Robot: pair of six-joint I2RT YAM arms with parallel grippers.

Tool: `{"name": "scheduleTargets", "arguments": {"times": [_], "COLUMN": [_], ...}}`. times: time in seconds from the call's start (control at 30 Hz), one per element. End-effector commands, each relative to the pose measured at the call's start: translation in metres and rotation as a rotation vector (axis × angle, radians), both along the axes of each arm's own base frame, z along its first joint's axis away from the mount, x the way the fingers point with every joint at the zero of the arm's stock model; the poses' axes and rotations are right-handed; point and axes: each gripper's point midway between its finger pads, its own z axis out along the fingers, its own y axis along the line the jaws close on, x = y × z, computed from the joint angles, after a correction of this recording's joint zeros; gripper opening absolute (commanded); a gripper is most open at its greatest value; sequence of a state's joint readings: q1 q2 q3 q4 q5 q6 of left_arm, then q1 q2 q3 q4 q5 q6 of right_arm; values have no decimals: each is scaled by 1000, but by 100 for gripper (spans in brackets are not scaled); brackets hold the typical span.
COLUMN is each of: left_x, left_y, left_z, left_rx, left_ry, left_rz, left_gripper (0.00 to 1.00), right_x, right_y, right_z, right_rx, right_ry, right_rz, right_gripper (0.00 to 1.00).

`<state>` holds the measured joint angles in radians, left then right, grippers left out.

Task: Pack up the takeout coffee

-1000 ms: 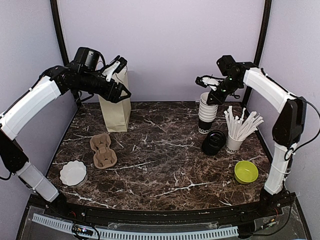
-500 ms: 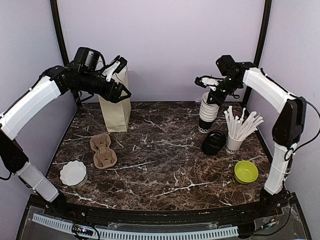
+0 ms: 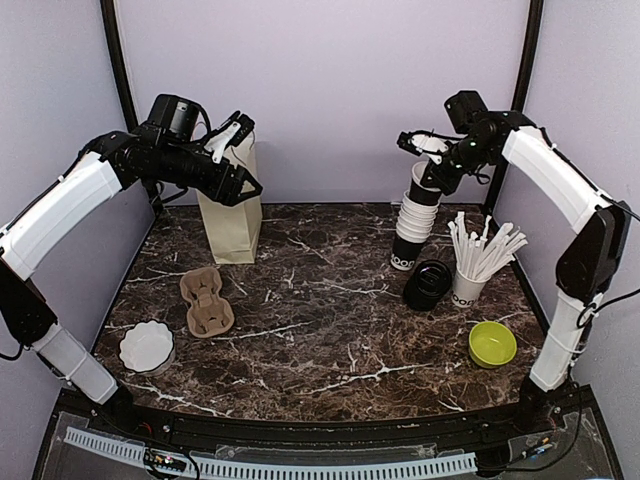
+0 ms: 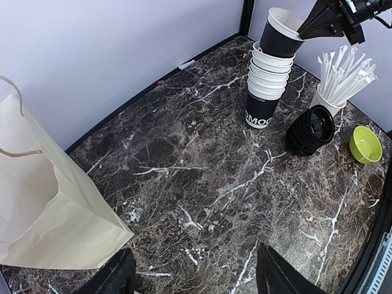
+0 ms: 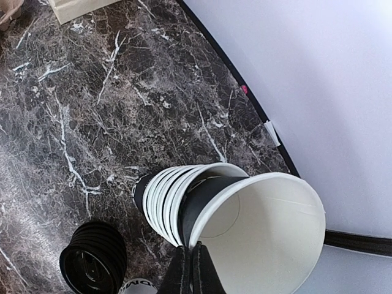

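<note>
Right gripper (image 5: pixel 187 264) first: clamped shut on the rim of the top cup (image 5: pixel 263 229), with a finger either side of the paper wall by the look of it. Holding that cup tilted over the cup stack (image 3: pixel 410 240), bottom right at the stack's mouth. Hard to say if fully free.

Working back from the near edge: white bowl (image 3: pixel 147 346) near left, green bowl (image 3: pixel 492 344) near right. A bit further in on the left, cardboard cup carrier (image 3: pixel 206 300) lying flat, no cup in it. Then black lids (image 3: pixel 428 285) in a pile tipped on its side, just beside the cup of white sticks (image 3: pixel 468 288), with the stack right behind. Way at the back left, paper bag (image 3: pixel 232 215) standing upright, and left gripper (image 4: pixel 196 280) hanging open beside its top, holding nothing.

Looks like the peel-one-cup-off step, so barely started: no lid on anything, nothing loaded. Next up, probably: lift up and clear without dragging the second cup along, then swing over toward the carrier. Worth watching that thin rim pinch, since paper like that could buckle or slip.
</note>
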<state>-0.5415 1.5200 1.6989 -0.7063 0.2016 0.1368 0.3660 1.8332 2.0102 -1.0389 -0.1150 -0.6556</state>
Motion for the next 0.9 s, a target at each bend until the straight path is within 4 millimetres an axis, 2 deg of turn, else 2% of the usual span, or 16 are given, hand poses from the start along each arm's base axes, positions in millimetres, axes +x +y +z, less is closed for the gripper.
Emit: {"name": "scheduleTargets", "arguments": {"times": [0.0,0.27,0.43,0.53,0.67,0.77,0.87], "left_x": [-3,-4,-4,-5,-6,-9,-9], "left_y": [-1,-1,-1,-2,-2,-1,0], "left_z": [-1,-3,-4,-3,0,5,10], "left_rx": [4,2,1,-1,-2,-8,-15], "left_ry": [-5,4,6,8,19,28,23], "left_rz": [-14,-16,-16,-18,-21,-20,-9], "left_gripper": [70,70,70,70,70,70,70], "right_x": [-2,-19,-30,-49,-75,-92,-111], "right_y": [5,16,20,15,2,9,26], "right_z": [41,43,52,64,98,109,110], "right_rx": [47,84,91,66,63,123,189], "right_ry": [-107,-73,-84,-109,-205,-192,-142], "right_rz": [18,81,115,164,183,231,322], "right_gripper": [0,0,0,0,0,0,0]}}
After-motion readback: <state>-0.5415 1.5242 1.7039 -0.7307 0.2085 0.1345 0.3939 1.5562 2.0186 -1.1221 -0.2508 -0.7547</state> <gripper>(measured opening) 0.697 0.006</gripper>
